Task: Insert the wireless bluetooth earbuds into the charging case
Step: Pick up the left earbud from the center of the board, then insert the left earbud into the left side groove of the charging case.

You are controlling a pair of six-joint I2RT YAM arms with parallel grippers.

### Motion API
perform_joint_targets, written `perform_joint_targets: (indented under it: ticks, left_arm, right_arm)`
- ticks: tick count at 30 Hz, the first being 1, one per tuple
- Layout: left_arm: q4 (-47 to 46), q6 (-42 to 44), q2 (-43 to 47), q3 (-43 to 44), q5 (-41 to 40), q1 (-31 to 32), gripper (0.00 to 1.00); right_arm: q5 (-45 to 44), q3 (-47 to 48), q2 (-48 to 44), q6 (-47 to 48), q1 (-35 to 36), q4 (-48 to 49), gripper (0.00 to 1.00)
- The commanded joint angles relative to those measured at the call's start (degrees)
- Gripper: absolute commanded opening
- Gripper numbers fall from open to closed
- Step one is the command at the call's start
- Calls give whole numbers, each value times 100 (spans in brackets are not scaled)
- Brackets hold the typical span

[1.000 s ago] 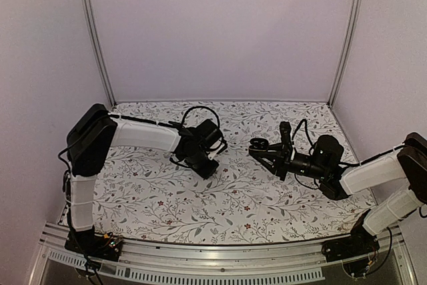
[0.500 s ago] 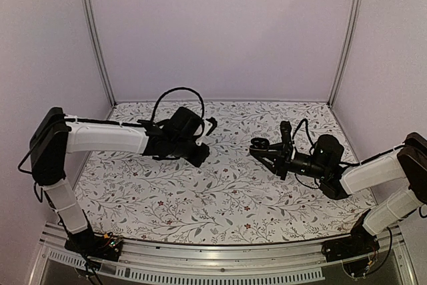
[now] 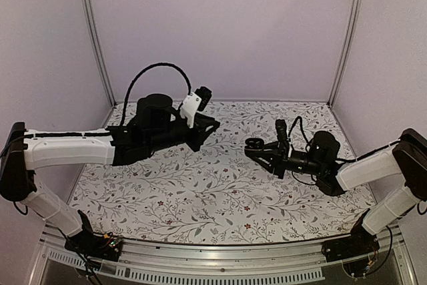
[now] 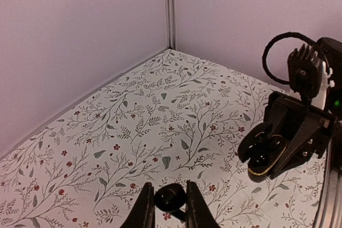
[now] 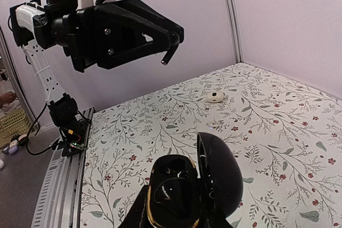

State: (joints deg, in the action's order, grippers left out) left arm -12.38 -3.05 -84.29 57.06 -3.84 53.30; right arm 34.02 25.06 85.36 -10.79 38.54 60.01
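My left gripper (image 4: 170, 209) is shut on a small black earbud (image 4: 171, 198), held in the air above the floral table. In the right wrist view that left gripper (image 5: 173, 38) hangs high at the upper left, and the earbud's stem (image 5: 167, 56) pokes down from its tips. My right gripper (image 5: 184, 220) is shut on the charging case (image 5: 179, 196), whose lid (image 5: 220, 180) stands open to the right. The case (image 4: 265, 153) faces the left gripper across a gap. From above, the left gripper (image 3: 212, 125) and the case (image 3: 253, 143) are apart.
A small white oval piece (image 5: 215, 97) lies on the table (image 3: 220, 191) beyond the case. Pale walls with metal corner posts (image 3: 343, 38) close off the back and sides. An aluminium rail (image 3: 213, 258) runs along the near edge.
The left arm has risen off the table, carrying the earbud toward the case. The right gripper with the open case has shifted slightly left.
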Motion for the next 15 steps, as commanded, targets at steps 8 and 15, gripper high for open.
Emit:
perform_joint_targets:
  ticks: [8, 15]
  left_arm:
    - [-592, 526, -171, 153, 270, 471, 10]
    - [-513, 624, -453, 351, 319, 614, 9]
  right_arm:
    - [189, 274, 142, -528, 21, 34, 0]
    - [267, 417, 206, -652, 65, -49, 0]
